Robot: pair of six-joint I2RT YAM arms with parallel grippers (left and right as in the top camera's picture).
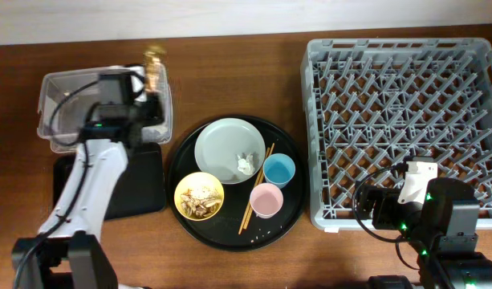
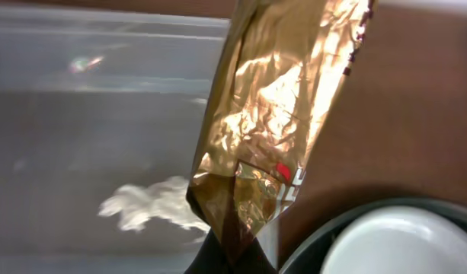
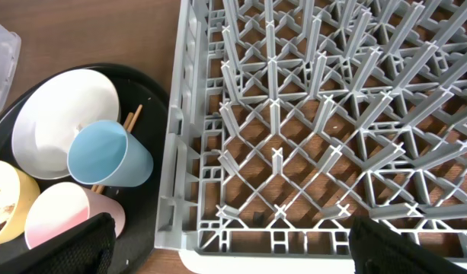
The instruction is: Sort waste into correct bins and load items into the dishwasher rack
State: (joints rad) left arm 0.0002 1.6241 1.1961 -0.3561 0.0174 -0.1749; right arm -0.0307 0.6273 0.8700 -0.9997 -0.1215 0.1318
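My left gripper (image 1: 152,103) is shut on the shiny golden-brown wrapper (image 1: 155,68) and holds it over the right edge of the clear tub (image 1: 61,104). In the left wrist view the wrapper (image 2: 279,114) stands up from the fingertips (image 2: 233,257), with white tissue (image 2: 149,207) lying in the tub (image 2: 81,114). The plate (image 1: 225,144) carries a tissue bit (image 1: 246,164). The yellow bowl (image 1: 199,197) holds food scraps. The blue cup (image 1: 278,170), pink cup (image 1: 266,201) and chopsticks (image 1: 258,189) are beside it. My right gripper (image 3: 233,251) is open and empty over the front-left edge of the rack (image 1: 406,120).
The dishes stand on a large round black tray (image 1: 181,160). The flat black tray (image 1: 141,185) lies below the tub, partly under my left arm. The right wrist view shows the rack (image 3: 309,114), blue cup (image 3: 107,156), pink cup (image 3: 62,213) and plate (image 3: 62,114).
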